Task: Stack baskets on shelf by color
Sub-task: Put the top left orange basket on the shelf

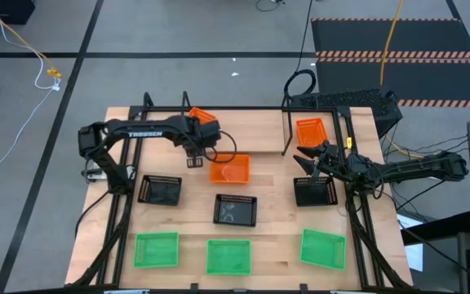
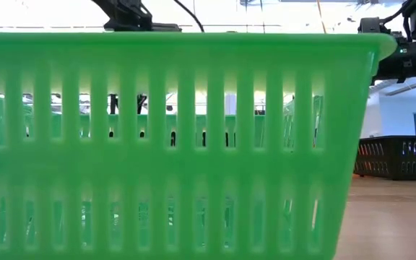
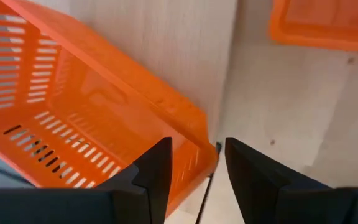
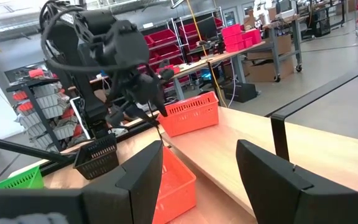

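The shelf [image 1: 317, 114] holds two orange baskets [image 1: 310, 130]. The left gripper [image 3: 194, 171], fingers spread, hovers over an orange basket [image 3: 86, 118]: light, stiff, perforated plastic, best pinched at its rim. The right gripper [image 4: 197, 180] waits, spread.

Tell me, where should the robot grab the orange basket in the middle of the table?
Probably by one thin side wall, coming straight down from above. The orange basket sits flat with its open top facing up, so one finger can slip inside the rim and one outside. The left gripper hangs open right beside it.
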Controlling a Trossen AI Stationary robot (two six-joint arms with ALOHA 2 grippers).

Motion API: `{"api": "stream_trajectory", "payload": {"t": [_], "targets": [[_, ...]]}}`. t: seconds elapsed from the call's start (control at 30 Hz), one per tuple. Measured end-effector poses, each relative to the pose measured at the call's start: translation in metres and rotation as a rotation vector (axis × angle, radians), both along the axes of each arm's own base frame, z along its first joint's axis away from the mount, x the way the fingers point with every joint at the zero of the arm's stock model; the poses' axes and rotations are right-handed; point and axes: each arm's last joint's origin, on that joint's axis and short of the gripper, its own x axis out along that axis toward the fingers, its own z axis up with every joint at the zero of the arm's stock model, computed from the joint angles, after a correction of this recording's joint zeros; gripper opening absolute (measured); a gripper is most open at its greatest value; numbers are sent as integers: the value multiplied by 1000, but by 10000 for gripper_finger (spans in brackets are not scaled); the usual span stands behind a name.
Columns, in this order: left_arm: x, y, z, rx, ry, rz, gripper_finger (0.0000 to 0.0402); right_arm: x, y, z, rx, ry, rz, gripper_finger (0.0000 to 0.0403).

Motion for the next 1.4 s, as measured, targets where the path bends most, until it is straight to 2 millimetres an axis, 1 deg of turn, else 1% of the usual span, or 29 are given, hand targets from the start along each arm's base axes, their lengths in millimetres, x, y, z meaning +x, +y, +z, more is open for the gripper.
{"api": "stream_trajectory", "payload": {"t": [0.1, 0.2, 0.33, 0.43, 0.53, 0.63, 0.73, 0.8, 0.87, 1.07, 1.23, 1.4], "targets": [[3, 1, -9, -7, 25, 14, 129, 0, 0, 0, 0, -1, 0, 199], [5, 2, -12, -9, 27, 34, 92, 0, 0, 0, 0, -1, 0, 199], [7, 2, -10, 0, -11, 73, 37, 0, 0, 0, -2, -1, -1, 199], [13, 5, 1, 13, -64, 107, 11, 0, 0, 0, -3, -1, -1, 199], [22, 7, 15, 29, -145, 141, 16, 0, 0, 0, -3, -1, -1, 199], [33, 11, 28, 53, -264, 163, 22, 0, 0, 0, -3, -2, -1, 199], [41, 14, 32, 33, -337, 151, 8, 0, 0, 0, 0, -3, -1, 199], [45, 15, 28, 19, -343, 145, 6, 0, 0, 0, 0, -3, 0, 199], [47, 15, 21, 8, -312, 136, 10, 0, 0, 0, 0, -3, 0, 199], [50, 16, -6, -23, -157, 96, 5, 0, 0, 1, -2, -5, 0, 199], [49, 13, -12, -31, -94, 18, 17, 0, 0, 1, -3, -6, 0, 199], [52, 7, -11, -29, -79, -63, 5, 0, 0, 1, -8, -5, 0, 199]]}}
